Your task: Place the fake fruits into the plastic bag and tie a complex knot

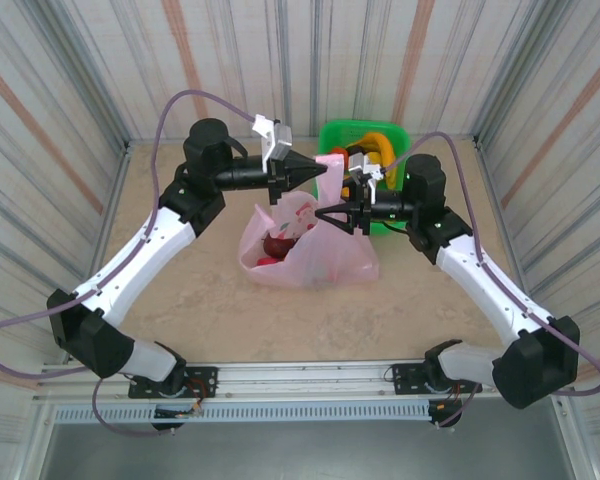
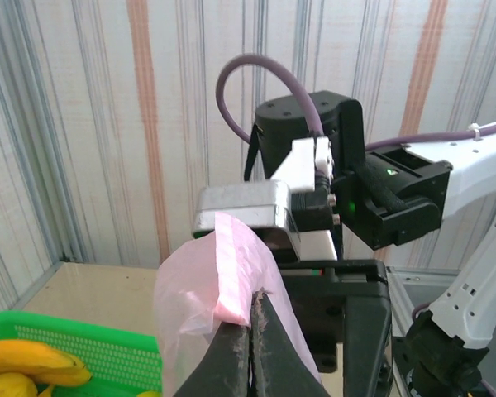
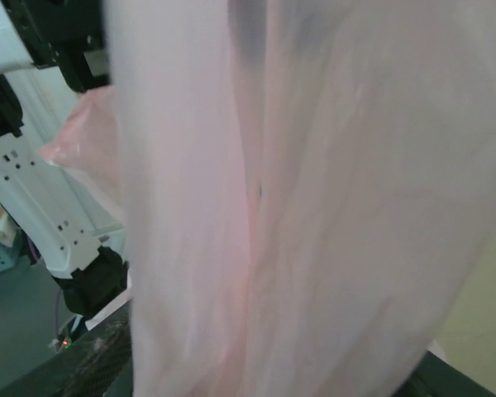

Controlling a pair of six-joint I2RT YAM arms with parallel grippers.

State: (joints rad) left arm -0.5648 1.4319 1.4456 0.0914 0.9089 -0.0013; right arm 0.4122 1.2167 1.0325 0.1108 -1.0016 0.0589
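Overhead, the plastic bag (image 1: 315, 255) is seen slumped on the counter (image 1: 210, 310), fake fruits (image 1: 277, 245) inside, with the right gripper (image 1: 328, 213) at its upper film; its jaws are open. From the left wrist, the left gripper (image 2: 252, 302) is clamped on film judged thin, limp and slippery, best taken bunched. From the right wrist, pink film is draped close.

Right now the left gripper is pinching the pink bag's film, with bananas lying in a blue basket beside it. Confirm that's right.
Not quite: the basket is bright green, not blue, as the left wrist view shows. The rest holds: the left gripper is shut on film of the pink bag, and bananas lie in that basket.
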